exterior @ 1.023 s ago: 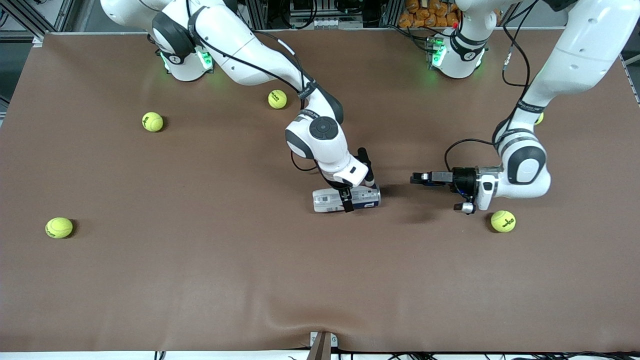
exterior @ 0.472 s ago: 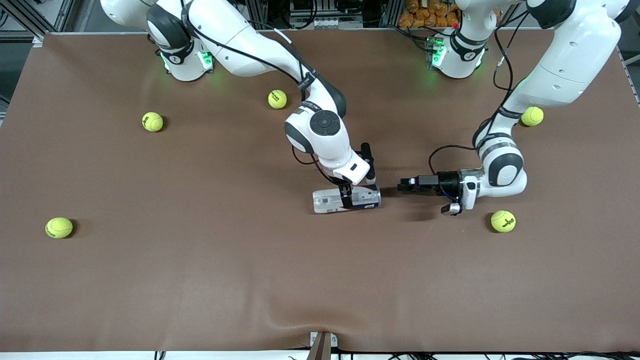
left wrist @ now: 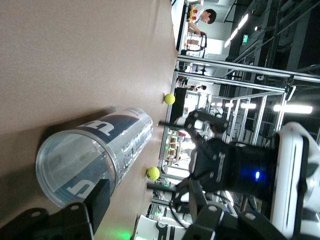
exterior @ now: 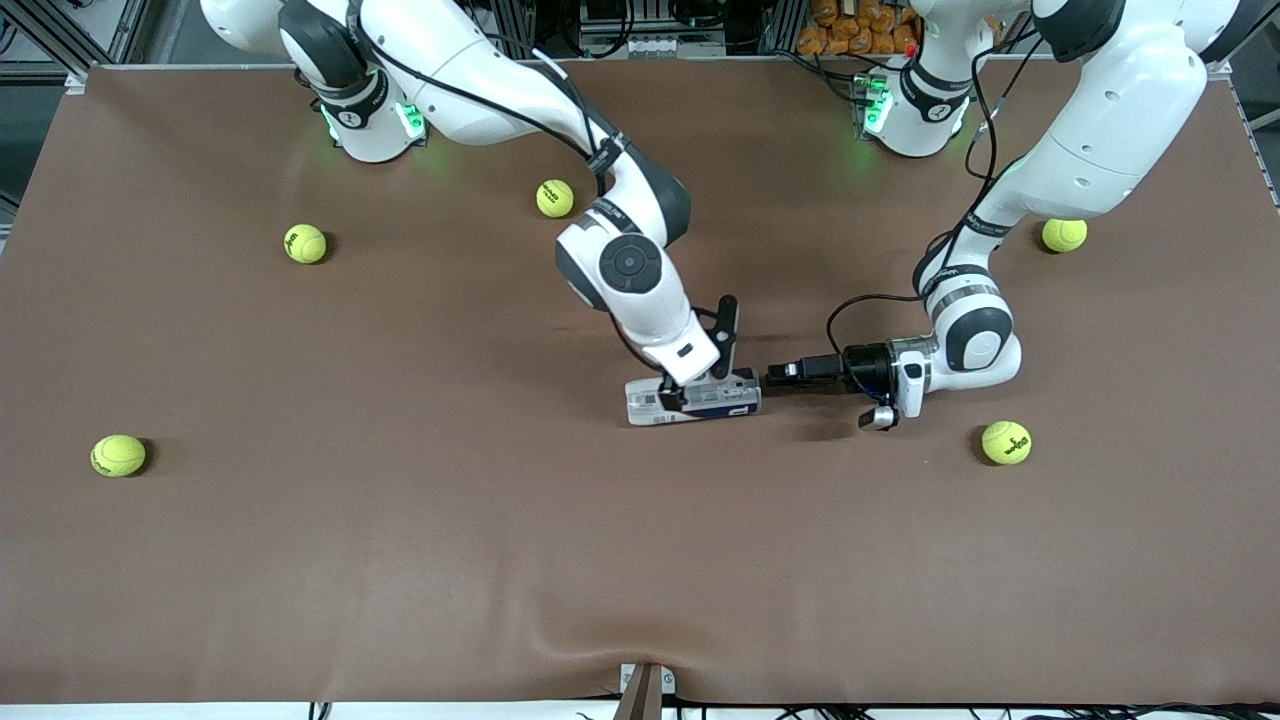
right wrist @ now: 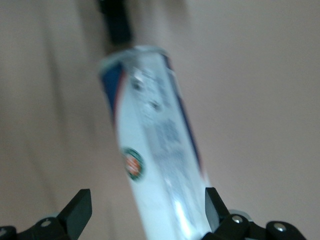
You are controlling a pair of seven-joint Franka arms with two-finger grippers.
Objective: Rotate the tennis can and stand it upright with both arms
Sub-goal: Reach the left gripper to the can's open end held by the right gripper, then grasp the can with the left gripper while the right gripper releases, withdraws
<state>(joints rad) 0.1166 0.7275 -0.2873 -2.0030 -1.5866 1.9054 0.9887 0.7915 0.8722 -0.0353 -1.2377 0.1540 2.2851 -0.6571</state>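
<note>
The tennis can [exterior: 738, 400] lies on its side on the brown table, its open end toward the left arm's end. My right gripper [exterior: 684, 390] is down over the can's middle. In the right wrist view [right wrist: 147, 210] its fingers [right wrist: 80, 210] are open and straddle the can [right wrist: 150, 130], one on each side. My left gripper [exterior: 778, 374] is low at the can's open end. In the left wrist view [left wrist: 150, 212] it is open, with one finger [left wrist: 97, 202] right beside the can's rim [left wrist: 75, 170]. I cannot tell if it touches.
Several yellow tennis balls lie loose. One [exterior: 1006, 442] is near the left gripper, nearer to the front camera. One [exterior: 1063, 234] is by the left arm. Others [exterior: 554, 198] [exterior: 304, 243] [exterior: 118, 455] lie toward the right arm's end.
The left gripper has moved in along the table to the can's open end. The right gripper has risen a little. The can has not moved.
</note>
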